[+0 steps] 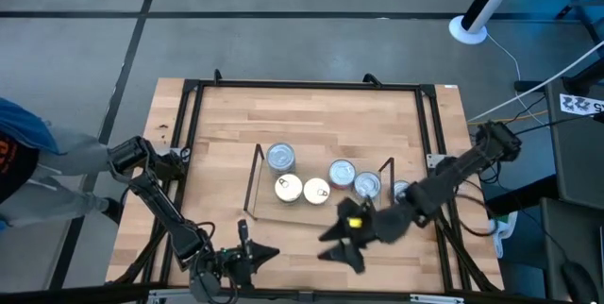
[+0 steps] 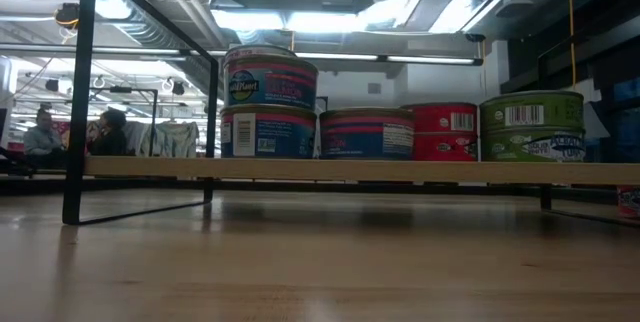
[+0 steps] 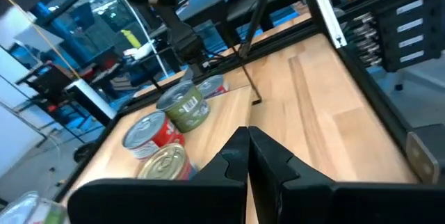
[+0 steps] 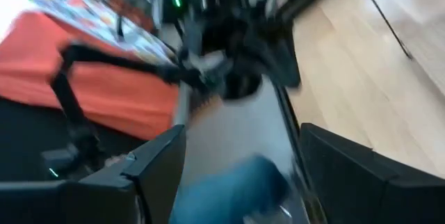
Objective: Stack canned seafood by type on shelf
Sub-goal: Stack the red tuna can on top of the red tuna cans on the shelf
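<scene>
On the shelf: I am seeing the low light-wood board with thin black wire uprights [image 1: 321, 208] lying mid-table, carrying the small flat round tins [image 1: 281, 158] in a loose row.
Tin stack: from table height, one blue-labelled tin [image 2: 270, 77] is sitting squarely on another, with a lone blue one [image 2: 366, 134], a red pair [image 2: 444, 132] and a green pair [image 2: 531, 127] standing beside it.
Stray tin: one silver-topped tin [image 1: 400, 191] is resting just off the shelf's right end, I think on the bare tabletop.
Right gripper [image 1: 342, 243]: hovering over the table's near edge in front of the shelf, fingers spread wide, carrying nothing.
Left gripper [image 1: 255, 254]: waiting at the near-left edge, fingers [image 3: 271, 158] pressed together, empty.
</scene>
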{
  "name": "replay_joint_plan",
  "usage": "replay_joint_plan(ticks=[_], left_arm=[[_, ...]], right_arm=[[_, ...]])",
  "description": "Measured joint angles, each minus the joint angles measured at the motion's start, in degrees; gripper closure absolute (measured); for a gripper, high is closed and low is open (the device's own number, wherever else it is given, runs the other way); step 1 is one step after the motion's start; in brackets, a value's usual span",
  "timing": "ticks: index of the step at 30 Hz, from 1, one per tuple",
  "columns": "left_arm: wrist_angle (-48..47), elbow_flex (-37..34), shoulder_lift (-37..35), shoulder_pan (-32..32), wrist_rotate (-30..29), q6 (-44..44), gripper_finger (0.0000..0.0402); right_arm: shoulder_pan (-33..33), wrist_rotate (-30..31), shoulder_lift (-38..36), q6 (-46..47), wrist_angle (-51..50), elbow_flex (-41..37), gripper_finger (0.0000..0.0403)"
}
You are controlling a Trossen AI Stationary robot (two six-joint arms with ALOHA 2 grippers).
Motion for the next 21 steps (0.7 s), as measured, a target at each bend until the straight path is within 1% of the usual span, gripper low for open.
replay_joint_plan(ticks=[4, 7, 14, 21], left_arm=[[0.0, 0.0, 0.0, -0.3, 1.0, -1.4, 0.0400], [0.0, 0.0, 0.0, -0.3, 1.6, -2.4, 0.0400], [0.0, 0.0, 0.0, -0.4, 3.8, -2.5, 0.0400], [0.0, 0.0, 0.0, -0.3, 3.9, -4.2, 0.0400]], right_arm=[[4.7, 3.5, 0.0, 1.9, -9.1, 2.3, 0.0121], [8.3, 5.5, 0.0, 3.2, -12.2, 3.3, 0.0121], [15.8, 5.6, 0.0, 6.2, -15.0, 3.4, 0.0121], [22.6, 5.0, 0.0, 16.1, -22.8, 3.4, 0.0121]])
